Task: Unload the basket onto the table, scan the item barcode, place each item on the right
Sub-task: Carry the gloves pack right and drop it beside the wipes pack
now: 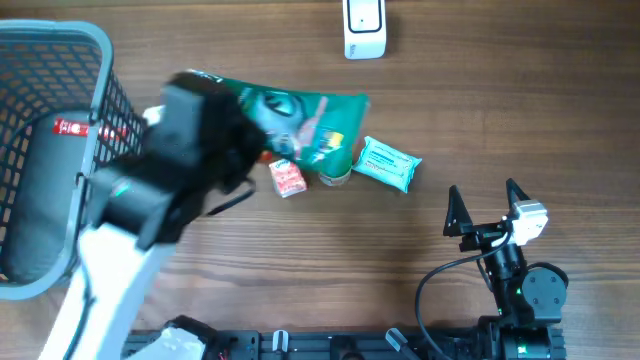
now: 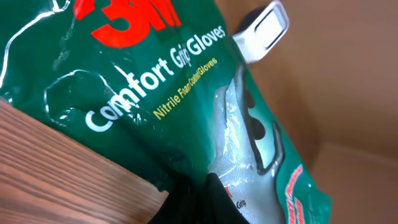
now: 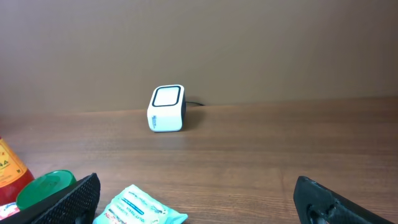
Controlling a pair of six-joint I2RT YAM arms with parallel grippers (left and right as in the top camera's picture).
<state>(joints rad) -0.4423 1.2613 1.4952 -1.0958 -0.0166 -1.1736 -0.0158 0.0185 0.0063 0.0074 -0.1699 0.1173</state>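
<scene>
The left gripper (image 2: 196, 200) is fully closed. It appears to pinch the lower edge of the green glove pack (image 2: 180, 93), but the contact point is dark and partly hidden in the left wrist view. In the overhead view the glove pack (image 1: 300, 118) hangs tilted in the air above the table (image 1: 500, 110), between the basket (image 1: 50, 150) and the white scanner (image 1: 363, 27). A small red box (image 1: 287, 179) and a teal wipes pack (image 1: 387, 165) lie on the table below the glove pack. The right gripper (image 1: 487, 208) hangs well above the table near its front edge. Its jaws are spread wide and hold nothing.
</scene>
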